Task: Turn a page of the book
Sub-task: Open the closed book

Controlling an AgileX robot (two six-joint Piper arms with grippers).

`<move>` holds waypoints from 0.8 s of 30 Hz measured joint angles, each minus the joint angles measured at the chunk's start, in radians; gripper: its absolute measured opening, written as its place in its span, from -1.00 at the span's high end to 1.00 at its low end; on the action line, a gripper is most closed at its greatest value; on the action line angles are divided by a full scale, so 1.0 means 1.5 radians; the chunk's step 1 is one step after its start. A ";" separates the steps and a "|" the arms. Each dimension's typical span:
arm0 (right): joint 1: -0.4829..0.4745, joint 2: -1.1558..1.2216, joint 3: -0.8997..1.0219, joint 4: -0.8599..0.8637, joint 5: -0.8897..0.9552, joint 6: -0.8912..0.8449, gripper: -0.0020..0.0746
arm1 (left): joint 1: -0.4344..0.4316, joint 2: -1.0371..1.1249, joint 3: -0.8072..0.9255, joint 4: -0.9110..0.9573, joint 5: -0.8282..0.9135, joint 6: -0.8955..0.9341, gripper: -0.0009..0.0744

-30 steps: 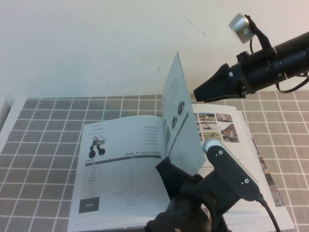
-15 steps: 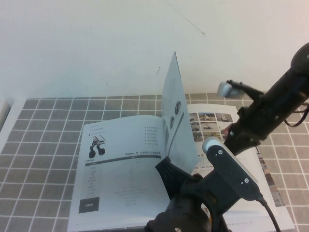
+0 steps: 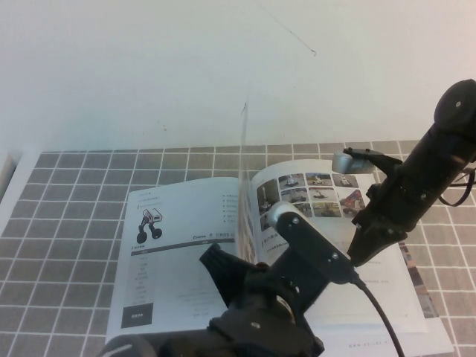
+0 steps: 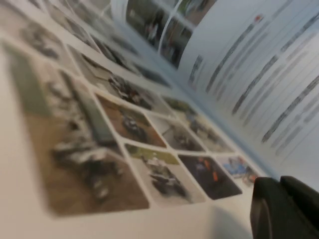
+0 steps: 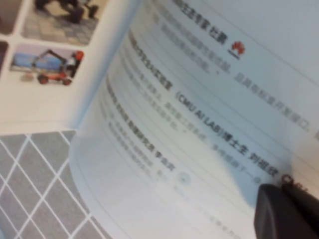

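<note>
At book (image 3: 186, 245) spine, page (image 3: 243, 178) stands edge-on, thin, floppy, slick: nudge near free edge; left claw (image 3: 223, 269) behind it, right claw (image 3: 362, 249) on right leaf, both shut.

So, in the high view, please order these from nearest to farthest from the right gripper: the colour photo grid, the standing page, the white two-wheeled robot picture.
From the right gripper, over the book's right side:
1. Colour photo grid, right leaf.
2. Standing page, at the spine.
3. White two-wheeled robot picture, left leaf.
</note>
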 joint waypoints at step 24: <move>0.000 0.000 0.000 -0.059 -0.002 0.046 0.95 | 0.212 0.004 -0.001 -0.319 -0.076 0.184 0.99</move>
